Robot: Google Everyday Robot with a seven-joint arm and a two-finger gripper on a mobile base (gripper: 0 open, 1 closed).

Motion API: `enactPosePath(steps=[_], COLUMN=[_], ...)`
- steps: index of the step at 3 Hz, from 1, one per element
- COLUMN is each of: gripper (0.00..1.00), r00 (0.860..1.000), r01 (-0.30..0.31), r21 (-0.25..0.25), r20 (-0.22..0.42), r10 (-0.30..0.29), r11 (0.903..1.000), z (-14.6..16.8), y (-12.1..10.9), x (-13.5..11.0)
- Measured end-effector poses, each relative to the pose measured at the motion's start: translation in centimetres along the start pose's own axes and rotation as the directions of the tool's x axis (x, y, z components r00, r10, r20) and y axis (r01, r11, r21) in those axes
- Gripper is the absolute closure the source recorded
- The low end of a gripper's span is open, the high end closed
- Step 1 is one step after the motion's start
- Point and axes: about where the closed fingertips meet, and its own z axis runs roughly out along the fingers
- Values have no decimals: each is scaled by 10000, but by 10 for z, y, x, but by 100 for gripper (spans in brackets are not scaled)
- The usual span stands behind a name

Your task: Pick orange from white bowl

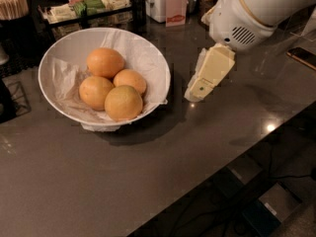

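The white bowl (148, 53), lined with crinkled white paper, stands on the dark counter at the left. It holds four oranges. The orange (105, 62), the largest and deep orange, lies at the back left of the pile. A paler yellowish orange (123, 102) lies at the front, a small one (130, 80) at the right, and another (95, 92) at the left. My gripper (196, 92), cream-coloured, hangs from the white arm at the upper right. It points down and left, just right of the bowl's rim, above the counter and holding nothing.
At the back of the counter stand a tray of packets (89, 6), a white container with a red label (165, 4) and a holder of sticks (12, 4). The counter's front edge runs diagonally at the lower right, with floor below.
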Motion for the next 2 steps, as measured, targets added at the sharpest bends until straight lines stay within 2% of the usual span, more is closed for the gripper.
enactPosePath(steps=[1, 2], gripper=[0, 0], r00=[9973, 9876], r01=[-480, -847], r21=[268, 475], r20=[577, 1363], r10=[463, 776], r11=[9985, 9953], z=[2, 2], y=[-3, -8], x=[-11, -33])
